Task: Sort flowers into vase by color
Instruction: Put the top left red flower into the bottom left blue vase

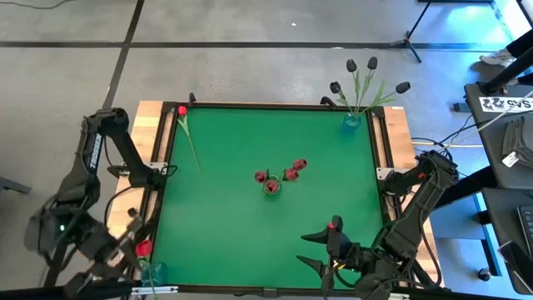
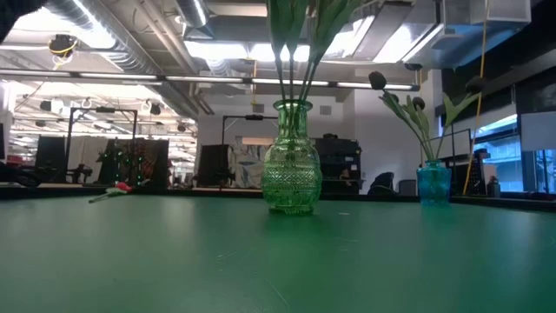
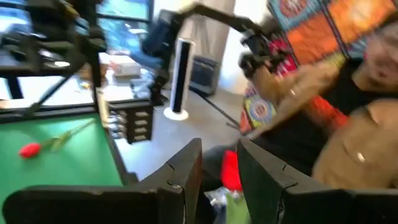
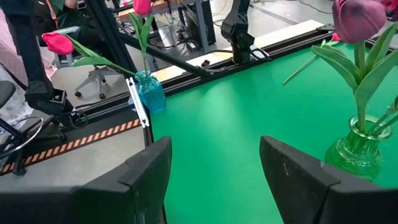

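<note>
I watch the left claw [image 1: 133, 250] most. It hangs at the bench [image 1: 225, 225] corner well to the left of the green vase [image 1: 272, 187], over the small blue vase [image 1: 153, 272] that has two red tulips [image 1: 144, 247] in it. In the left wrist view one red head [image 3: 230, 171] shows inside this claw, but I cannot tell if it is pinched or free. If it is pinched when the arm pulls away, I think the tulip comes out again. The blue vase stands at the very edge, so it may tip or fall off the bench. A person [image 3: 348, 124] sits close behind that corner, so a wide swing is also a risk. The right claw [image 4: 214, 180] waits near the green vase on its right-front side, spread wide and holding nothing. A careless move could brush the pink-red tulips [image 1: 290, 172] and knock that vase. One loose red tulip [image 1: 187, 133] lies flat, well apart from the green vase toward the far left corner. Its thin stem could slip or roll. The black tulips [image 1: 366, 75] stand far right, out of danger.
</note>
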{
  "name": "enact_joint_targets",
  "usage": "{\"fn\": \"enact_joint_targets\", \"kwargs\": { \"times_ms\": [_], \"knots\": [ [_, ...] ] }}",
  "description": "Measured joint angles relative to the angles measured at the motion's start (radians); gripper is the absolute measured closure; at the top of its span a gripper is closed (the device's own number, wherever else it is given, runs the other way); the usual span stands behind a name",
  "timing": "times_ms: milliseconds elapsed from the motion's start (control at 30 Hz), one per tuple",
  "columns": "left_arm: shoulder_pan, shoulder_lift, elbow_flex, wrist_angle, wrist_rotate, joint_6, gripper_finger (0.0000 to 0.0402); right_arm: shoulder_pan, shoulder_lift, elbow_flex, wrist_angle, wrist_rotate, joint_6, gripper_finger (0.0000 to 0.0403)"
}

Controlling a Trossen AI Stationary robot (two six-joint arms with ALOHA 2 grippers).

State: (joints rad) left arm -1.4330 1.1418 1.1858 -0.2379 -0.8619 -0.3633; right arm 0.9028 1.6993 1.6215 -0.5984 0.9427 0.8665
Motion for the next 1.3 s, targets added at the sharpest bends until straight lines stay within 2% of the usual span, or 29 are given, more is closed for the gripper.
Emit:
{"fn": "enact_joint_targets", "kwargs": {
  "times_ms": [133,267,333,433,567,667,767,867,1033,1167,1300],
  "knots": [
    [0.037,-0.075,0.001,-0.061,-0.11,-0.001,0.0301,0.0,0.0,0.0,0.006,0.01,-0.001,0.0159],
    [0.123,-0.152,0.002,-0.107,-0.115,0.006,0.0301,-0.033,0.015,0.002,0.043,0.135,-0.038,0.0159],
    [0.173,-0.19,0.002,-0.144,-0.12,0.015,0.0301,-0.076,0.041,0.002,0.129,0.138,-0.127,0.0159],
    [0.27,-0.238,0.003,-0.244,-0.132,-0.035,0.0301,-0.144,0.117,0.002,0.393,0.004,-0.386,0.0159],
    [0.405,-0.258,0.003,-0.429,-0.129,-0.174,0.0301,-0.171,0.218,0.0,0.863,-0.205,-0.757,0.0159],
    [0.476,-0.258,0.0,-0.538,-0.102,-0.265,0.0301,-0.181,0.279,0.002,1.064,-0.371,-0.932,0.0159],
    [0.527,-0.26,-0.044,-0.553,-0.055,-0.305,0.0301,-0.195,0.349,0.002,1.185,-0.466,-1.004,0.0159],
    [0.563,-0.257,-0.11,-0.556,-0.011,-0.337,0.0301,-0.199,0.396,0.014,1.183,-0.481,-1.019,0.0159],
    [0.637,-0.258,-0.227,-0.547,-0.019,-0.459,0.0301,-0.197,0.406,0.019,1.152,-0.424,-1.037,0.0159],
    [0.756,-0.249,-0.319,-0.532,-0.011,-0.569,0.0301,-0.196,0.402,0.019,1.148,-0.402,-1.083,0.0159],
    [0.883,-0.205,-0.385,-0.535,0.049,-0.646,0.0301,-0.191,0.397,0.019,1.149,-0.401,-1.099,0.0159]
  ]
}}
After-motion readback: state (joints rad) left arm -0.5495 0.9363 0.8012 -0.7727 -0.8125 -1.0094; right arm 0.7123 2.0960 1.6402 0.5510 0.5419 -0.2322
